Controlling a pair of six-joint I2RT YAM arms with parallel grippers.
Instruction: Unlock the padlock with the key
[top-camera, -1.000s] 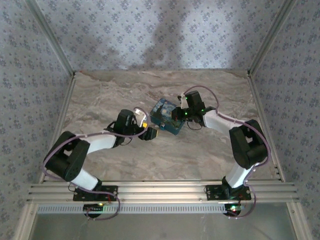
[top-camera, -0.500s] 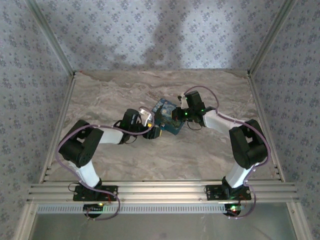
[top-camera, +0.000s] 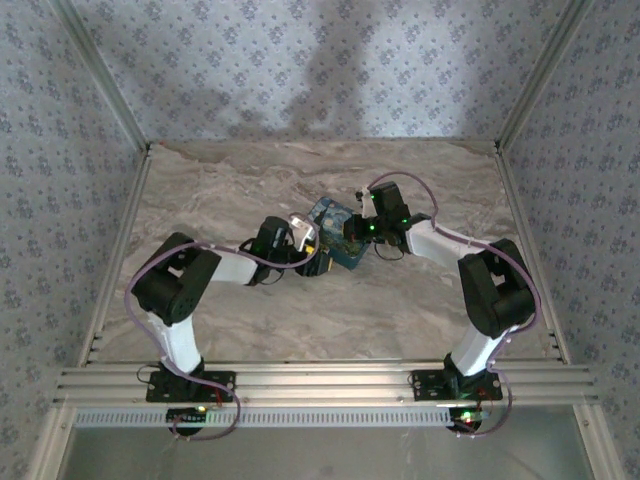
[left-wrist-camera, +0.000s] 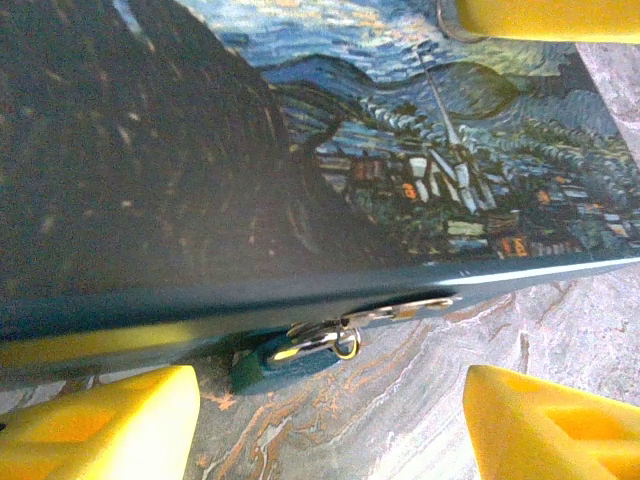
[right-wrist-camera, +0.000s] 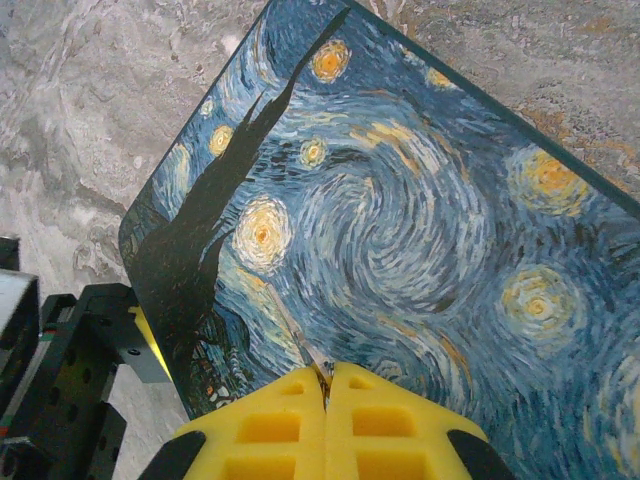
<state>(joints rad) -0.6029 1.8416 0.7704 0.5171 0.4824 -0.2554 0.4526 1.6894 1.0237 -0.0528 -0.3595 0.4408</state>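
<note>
The teal-blue padlock (left-wrist-camera: 262, 368) hangs from a metal hasp (left-wrist-camera: 400, 308) on the front edge of the starry-night box (left-wrist-camera: 330, 150), its thin shackle (left-wrist-camera: 345, 340) through the hasp. My left gripper (left-wrist-camera: 330, 425) is open, level with the padlock and close in front of it, with one yellow finger on either side and touching nothing. My right gripper (right-wrist-camera: 327, 385) is shut on the key (right-wrist-camera: 313, 358), a thin silvery blade sticking out over the box lid (right-wrist-camera: 400, 220). From above, the left gripper (top-camera: 312, 250) and the right gripper (top-camera: 352, 232) flank the box (top-camera: 333, 222).
The box sits mid-table on the marbled top (top-camera: 400, 300). Patterned walls with metal corner posts close in the back and both sides. The right gripper's yellow finger (left-wrist-camera: 530, 15) shows above the lid in the left wrist view.
My left arm has swung right, bringing its open gripper up to the box's front edge. The right arm and the box have stayed put.
</note>
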